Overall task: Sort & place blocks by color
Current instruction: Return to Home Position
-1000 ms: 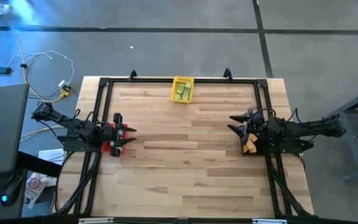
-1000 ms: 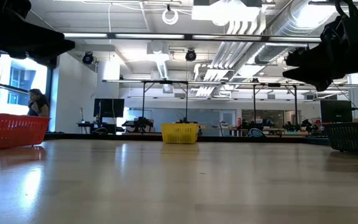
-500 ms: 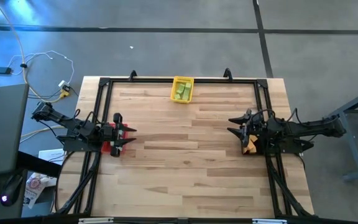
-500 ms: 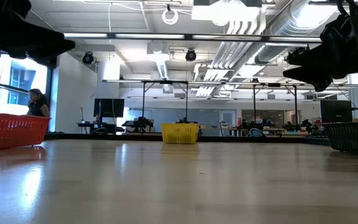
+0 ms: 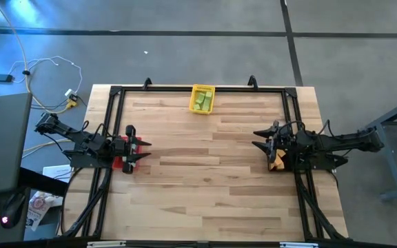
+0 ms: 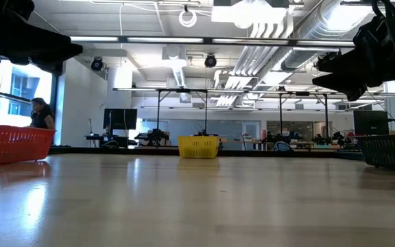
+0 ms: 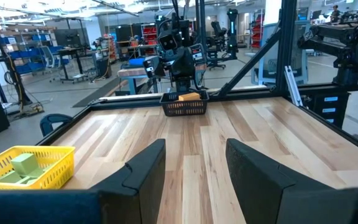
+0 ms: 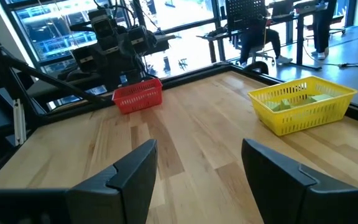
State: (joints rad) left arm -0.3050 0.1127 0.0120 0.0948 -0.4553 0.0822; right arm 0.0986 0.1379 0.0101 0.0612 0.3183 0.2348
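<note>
Right claw [image 5: 256, 138] barely shifted; orange blocks [image 5: 276, 164] apparently beneath.

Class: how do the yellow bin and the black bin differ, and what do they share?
Colour: the yellow bin is bright yellow, the black bin dark. Contents: the yellow bin holds light green blocks, the black bin orange blocks. Place: the yellow bin stands alone at a table edge, the black bin beneath the right arm. Both are open mesh baskets.
</note>
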